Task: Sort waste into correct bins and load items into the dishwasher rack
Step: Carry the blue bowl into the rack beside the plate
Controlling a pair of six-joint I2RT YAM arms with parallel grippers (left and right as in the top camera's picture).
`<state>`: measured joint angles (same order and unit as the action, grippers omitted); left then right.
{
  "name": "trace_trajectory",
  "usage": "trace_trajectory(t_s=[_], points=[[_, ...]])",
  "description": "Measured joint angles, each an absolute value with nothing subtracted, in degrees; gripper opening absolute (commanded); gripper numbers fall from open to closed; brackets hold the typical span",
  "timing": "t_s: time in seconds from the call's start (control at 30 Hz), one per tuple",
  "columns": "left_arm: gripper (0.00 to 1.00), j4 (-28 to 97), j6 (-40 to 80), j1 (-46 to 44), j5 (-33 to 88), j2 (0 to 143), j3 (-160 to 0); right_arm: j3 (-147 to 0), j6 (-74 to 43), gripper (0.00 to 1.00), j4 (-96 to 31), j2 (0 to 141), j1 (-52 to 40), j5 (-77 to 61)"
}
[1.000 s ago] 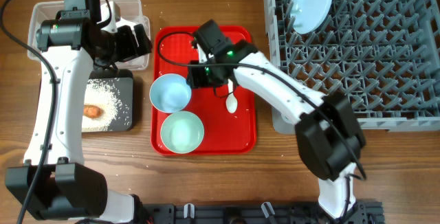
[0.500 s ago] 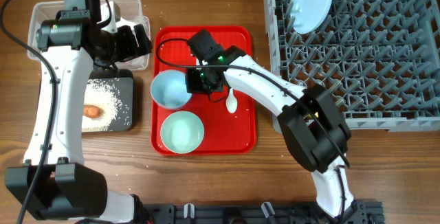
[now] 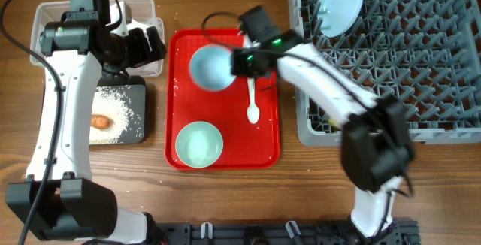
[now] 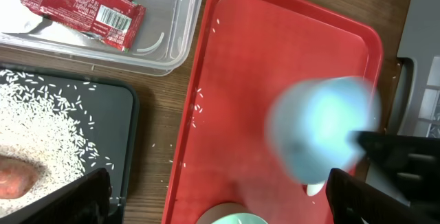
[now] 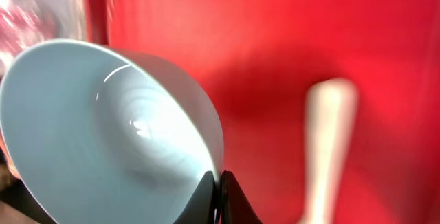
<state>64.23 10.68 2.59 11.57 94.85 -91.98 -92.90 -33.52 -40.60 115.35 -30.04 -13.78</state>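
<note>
**Bowl bound for the rack.** Your right gripper (image 3: pixel 237 63) is clenched on the rim of a pale blue bowl (image 3: pixel 210 66). It carries the bowl tilted above the far end of the red tray (image 3: pixel 267 151) at mid-counter. The thin pinch at the lip shows plainly in the right wrist view, and it leaves the bowl's body free to slide between pegs.

The destination, by the look of it, is the dishwasher rack (image 3: pixel 391 72) filling the far right corner. A plate (image 3: pixel 338 4) already stands there on edge along the far side. A rim grip lets a bowl pivot, so mind the swing on the way over.

Two items wait on the red tray. A mint bowl (image 3: pixel 199 143) sits at its near end, and the white spoon (image 3: pixel 253 102) lies right of centre, handle toward the far edge.

Your left gripper (image 3: pixel 150 48) hangs released, jaws wide and empty, by the right end of the clear tub (image 3: pixel 143 8) at the far left corner. There it sits out of the right arm's path.

The tub holds the red wrapper (image 4: pixel 82 11). The black tray (image 3: pixel 140 134), just nearer along the left edge, holds the rice (image 3: pixel 116 102) and the carrot (image 3: pixel 100 121). Sorting looks far from done.
</note>
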Motion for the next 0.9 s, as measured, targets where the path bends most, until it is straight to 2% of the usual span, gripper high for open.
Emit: trace_trajectory(t_s=[0.13,0.27,0.33,0.5,0.6,0.73,0.9], points=[[1.00,64.2,10.7,2.6,11.6,94.8,-92.0,-92.9,-29.4,0.04,-48.7,102.8,-25.3,-4.6],[1.00,64.2,10.7,2.6,11.6,94.8,-92.0,-92.9,-26.2,0.04,-59.3,90.8,-20.3,10.4],[1.00,64.2,10.7,2.6,11.6,94.8,-92.0,-93.2,-25.7,0.04,-67.7,84.7,-19.4,22.9],[1.00,64.3,10.7,2.6,11.4,94.8,-92.0,-93.1,-28.5,0.04,-81.1,85.3,-19.5,41.4],[1.00,64.2,10.7,2.6,11.4,94.8,-92.0,-93.1,-29.1,0.04,-81.9,89.4,-19.5,49.2],[1.00,64.3,10.7,2.6,11.4,94.8,-92.0,-93.1,-23.8,0.04,-79.2,95.8,-19.8,57.4],[1.00,64.3,10.7,2.6,11.4,94.8,-92.0,-92.9,-10.2,0.04,-65.9,102.1,-23.3,66.0]])
